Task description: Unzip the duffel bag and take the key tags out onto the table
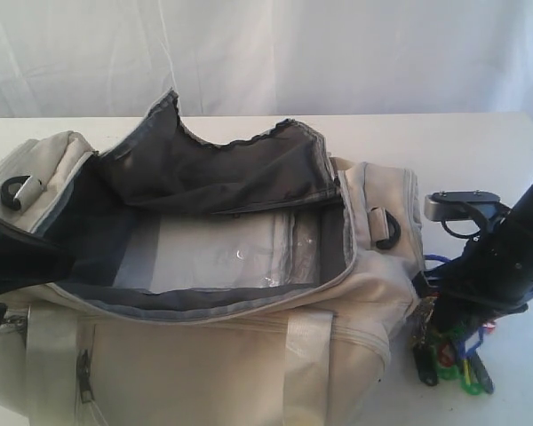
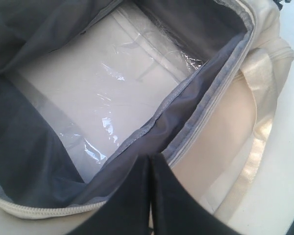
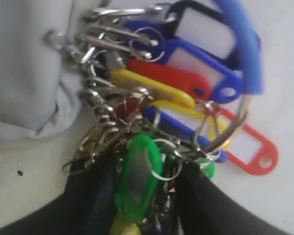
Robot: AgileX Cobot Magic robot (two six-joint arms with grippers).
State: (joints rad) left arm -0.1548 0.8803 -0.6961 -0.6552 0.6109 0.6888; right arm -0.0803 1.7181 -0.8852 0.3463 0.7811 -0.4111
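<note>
The cream duffel bag [image 1: 204, 355] lies unzipped on the white table [image 1: 480, 151], its dark grey flap thrown back and a plastic-covered pale base panel [image 2: 88, 83] showing inside. The key tags [image 1: 453, 359] lie in a bunch just off the bag's right end, on the table. My right gripper [image 1: 440, 315] is opening around them. In the right wrist view its fingers [image 3: 206, 196] stand apart on either side of a green tag [image 3: 139, 169], with red, blue and yellow tags fanned beyond. My left gripper [image 2: 150, 196] is shut, empty as far as I can see, over the bag's near zipper rim [image 2: 196, 122].
A black D-ring [image 1: 386, 229] sits on the bag's right end and another [image 1: 13, 191] on the left end. Webbing straps [image 1: 306, 355] run down the front. Bare tabletop [image 3: 284, 63] lies beyond the tags, and the bag's fabric [image 3: 24, 63] lies beside them.
</note>
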